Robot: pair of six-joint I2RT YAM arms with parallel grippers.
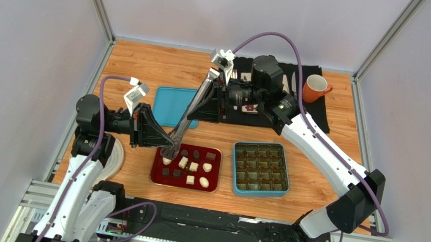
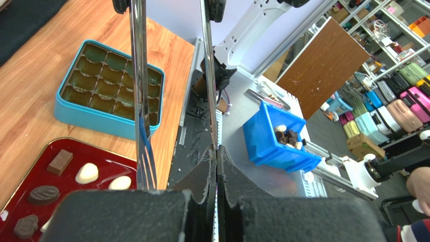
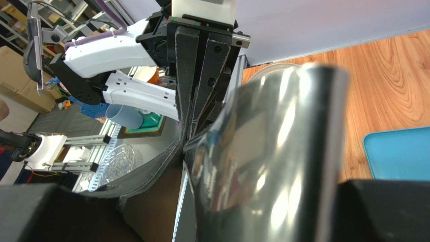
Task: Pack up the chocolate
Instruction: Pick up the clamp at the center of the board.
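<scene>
About a dozen chocolates [image 1: 194, 166], some dark brown and some cream, lie loose in a red tray [image 1: 216, 179] on the wooden surface [image 1: 143, 65], near its front edge. Just right of the tray stands a teal box [image 1: 258, 195] whose small compartments hold none of them.

A pair of metal tongs [image 1: 190, 117] is held high above the tray's far-left corner. Its two blades stand apart in the left wrist view, and whether the tips hold a chocolate cannot be told. The right fingers [image 3: 65, 212] are open around the shiny upper part of the tongs. The left fingers [image 2: 199, 174] are pressed together on the end of one blade, and they are high above the tray's left edge.

Behind the tray lies a flat teal lid [image 1: 169, 104]. At the far right, an orange mug [image 1: 315, 88] stands on a black mat [image 1: 318, 117]. Off the surface, a blue bin [image 2: 267, 146] holds a few more brown and cream pieces.
</scene>
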